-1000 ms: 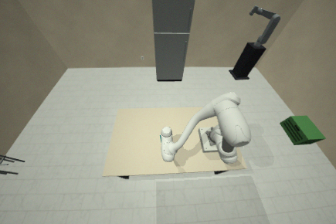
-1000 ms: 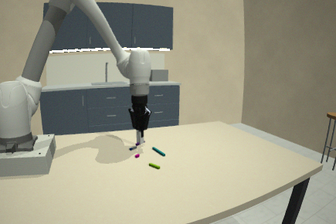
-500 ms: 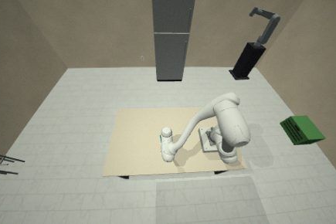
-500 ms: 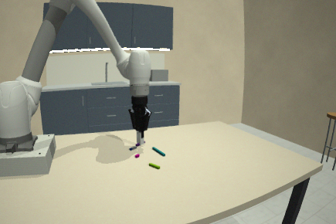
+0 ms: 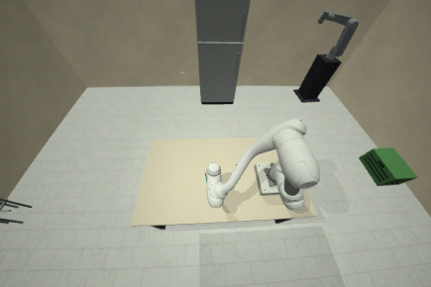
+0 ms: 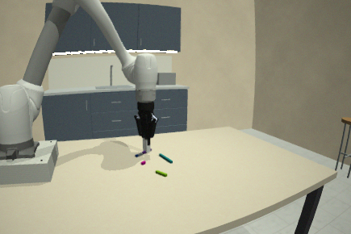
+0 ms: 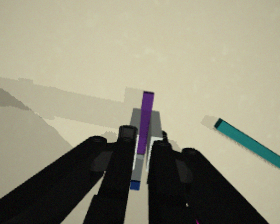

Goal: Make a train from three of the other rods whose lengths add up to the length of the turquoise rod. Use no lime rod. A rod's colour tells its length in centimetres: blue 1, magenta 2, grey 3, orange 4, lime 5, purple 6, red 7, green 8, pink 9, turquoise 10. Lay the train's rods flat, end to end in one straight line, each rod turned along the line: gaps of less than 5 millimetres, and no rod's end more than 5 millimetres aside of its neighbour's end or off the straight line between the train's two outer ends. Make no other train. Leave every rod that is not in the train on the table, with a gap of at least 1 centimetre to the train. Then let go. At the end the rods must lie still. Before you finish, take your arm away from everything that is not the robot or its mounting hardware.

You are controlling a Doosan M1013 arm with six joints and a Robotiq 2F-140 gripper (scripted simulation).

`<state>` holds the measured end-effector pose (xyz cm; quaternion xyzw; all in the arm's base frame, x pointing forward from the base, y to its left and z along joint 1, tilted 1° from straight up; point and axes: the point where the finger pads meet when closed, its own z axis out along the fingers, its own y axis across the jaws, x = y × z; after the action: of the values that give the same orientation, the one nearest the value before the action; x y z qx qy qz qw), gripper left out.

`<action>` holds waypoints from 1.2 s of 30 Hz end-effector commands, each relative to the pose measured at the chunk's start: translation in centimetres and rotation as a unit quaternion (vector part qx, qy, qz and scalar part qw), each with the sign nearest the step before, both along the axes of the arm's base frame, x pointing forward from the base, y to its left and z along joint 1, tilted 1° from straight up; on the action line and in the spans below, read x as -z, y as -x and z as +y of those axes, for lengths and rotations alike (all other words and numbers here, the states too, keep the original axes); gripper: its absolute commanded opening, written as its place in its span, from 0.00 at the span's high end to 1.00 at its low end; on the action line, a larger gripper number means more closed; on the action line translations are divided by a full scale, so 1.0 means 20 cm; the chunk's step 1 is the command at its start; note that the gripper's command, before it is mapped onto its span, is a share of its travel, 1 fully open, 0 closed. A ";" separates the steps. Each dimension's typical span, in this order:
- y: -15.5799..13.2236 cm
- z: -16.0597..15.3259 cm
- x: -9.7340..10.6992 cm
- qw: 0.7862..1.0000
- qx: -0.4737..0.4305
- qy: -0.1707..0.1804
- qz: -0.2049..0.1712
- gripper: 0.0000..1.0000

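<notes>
The purple rod (image 7: pixel 148 102), grey rod (image 7: pixel 137 172) and blue rod (image 7: pixel 135 185) (image 6: pixel 136 156) lie in about one line, grey in the middle. Gaps are too small to judge here; the fingers partly hide the purple-grey joint. My gripper (image 7: pixel 144 122) (image 6: pixel 147 150) points down, its fingertips closed on both sides of the purple rod at table height. The turquoise rod (image 6: pixel 165 158) (image 7: pixel 253 145) lies apart and slanted. The magenta rod (image 6: pixel 143 163) lies nearer the exterior camera than the line. In the top view the arm hides the gripper.
A lime rod (image 6: pixel 161 173) lies on the table (image 6: pixel 230 181), beyond the magenta and turquoise rods from the line. The arm's base (image 6: pixel 24 165) stands at the left in the exterior view. The arm's shadow falls on the table beside the line.
</notes>
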<state>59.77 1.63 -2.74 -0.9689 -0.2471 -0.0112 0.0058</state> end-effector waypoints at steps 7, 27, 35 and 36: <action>0.02 0.01 0.02 1.000 -0.003 0.000 0.003 0.97; 0.02 0.01 0.02 1.000 -0.003 0.000 0.003 0.97; 0.02 0.01 0.02 1.000 -0.003 0.000 0.003 0.92; 0.02 0.01 0.02 1.000 -0.003 0.000 0.003 0.92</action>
<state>59.76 1.64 -2.75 -0.9689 -0.2471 -0.0112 0.0058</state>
